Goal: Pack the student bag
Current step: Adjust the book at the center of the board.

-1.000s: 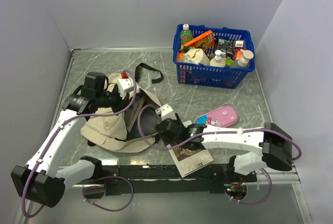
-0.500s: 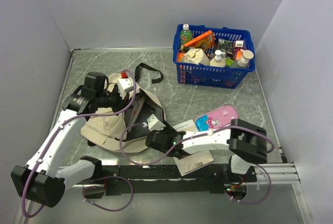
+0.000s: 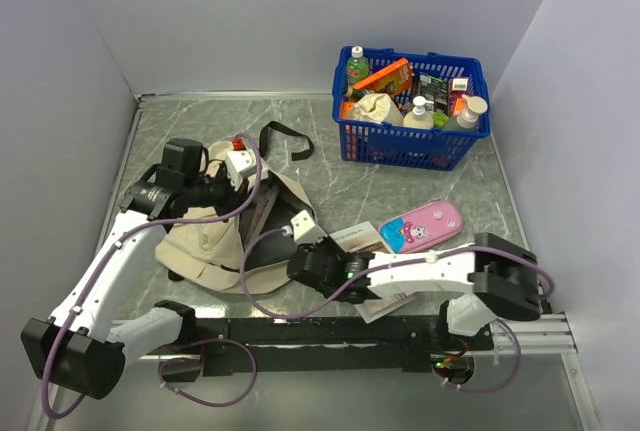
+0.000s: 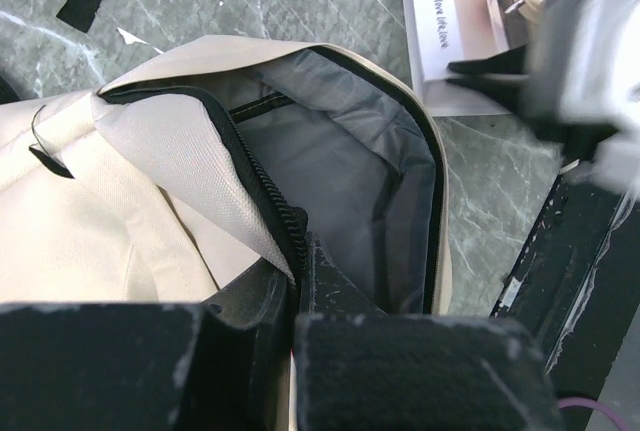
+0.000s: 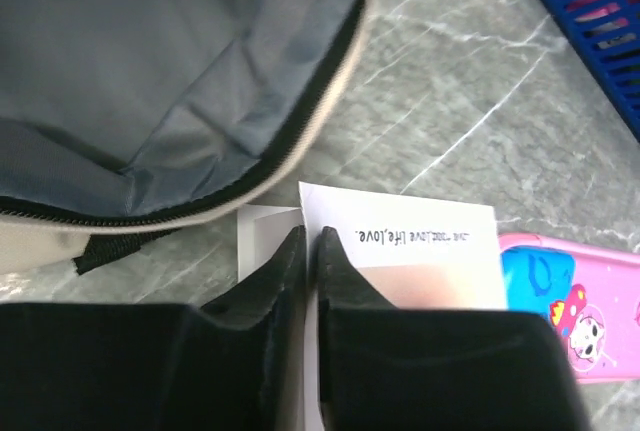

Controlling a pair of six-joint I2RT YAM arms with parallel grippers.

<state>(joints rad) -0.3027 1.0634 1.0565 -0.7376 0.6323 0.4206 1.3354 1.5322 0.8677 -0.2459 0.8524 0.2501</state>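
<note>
Beige student bag (image 3: 205, 241) lies flat on the worktop (image 3: 190, 121), left of centre in the top view. Its mouth gapes toward frame centre, with dark grey lining (image 4: 330, 161) showing. A black strap (image 3: 285, 138) loops out above it, toward upper centre.

At the bottom centre of its wrist view the left pincer (image 4: 297, 276) is closed tight. Its fingers pinch the zipper-trimmed rim of the bag mouth, and that rim is lifted off the lower side.

At the bottom centre of its own view the right pincer (image 5: 308, 251) has its jaws almost together, nipping the left edge of a white booklet (image 5: 420, 261). The booklet has a small printed line along one edge, and a coffee-cup photo shows upper right in the left wrist view. It sits just right of the bag mouth, near the rim, not inside.

A pink pencil case (image 3: 420, 226) lies right of centre, right against the booklet's far edge; can't tell if it overlaps. A blue basket (image 3: 412, 146) sits upper right, packed with bottles and packets, well apart from the bag.

The right arm runs along the bottom of the top view, from lower right to centre.
</note>
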